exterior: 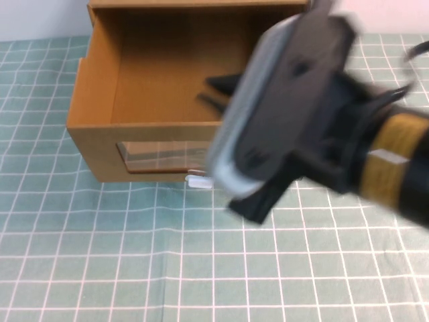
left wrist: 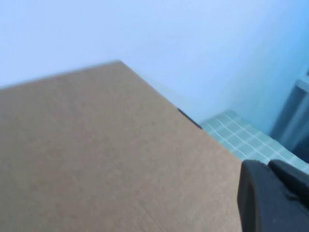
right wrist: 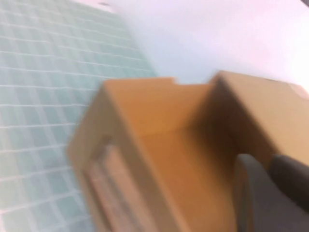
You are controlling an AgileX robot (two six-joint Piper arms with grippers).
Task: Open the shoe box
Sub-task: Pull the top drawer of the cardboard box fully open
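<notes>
The brown cardboard shoe box (exterior: 94, 144) stands open at the back of the table, its bare inside showing. My right arm reaches across the high view, blurred and close to the camera. My right gripper (exterior: 211, 92) hangs over the box's inside near its right part, dark fingers together and empty. In the right wrist view the box (right wrist: 145, 116) lies just beyond the right gripper (right wrist: 271, 193). My left gripper (left wrist: 270, 193) is shut and sits beside a broad cardboard face (left wrist: 96, 145). It is hidden in the high view.
A green checked cloth (exterior: 134, 268) covers the table. The box's front wall has a clear window strip (exterior: 161, 157), and a small white tab (exterior: 199, 180) lies at its base. A pale wall stands behind the box.
</notes>
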